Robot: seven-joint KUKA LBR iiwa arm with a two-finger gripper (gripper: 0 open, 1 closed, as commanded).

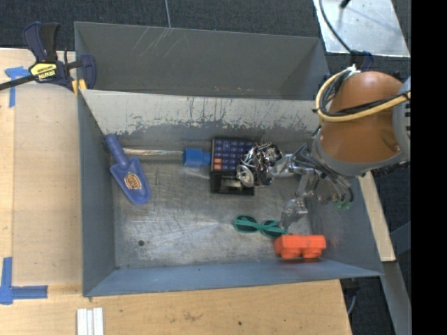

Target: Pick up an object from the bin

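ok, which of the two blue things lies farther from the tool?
The blue scoop by the left wall. The small blue block lies mid-bin beside the dark keypad, much closer to the tool.

1. At the far left you see a blue scoop (127,172), handle toward the back, bowl toward the front.
2. Right of it lies a clear rod with a blue end (196,158), set crosswise.
3. Just beside that blue end you find a dark calculator (229,162) with blue and reddish keys.
4. A crumpled silvery lump (258,165) sits at the calculator's right edge.
5. At the front right you see an orange block (300,246).
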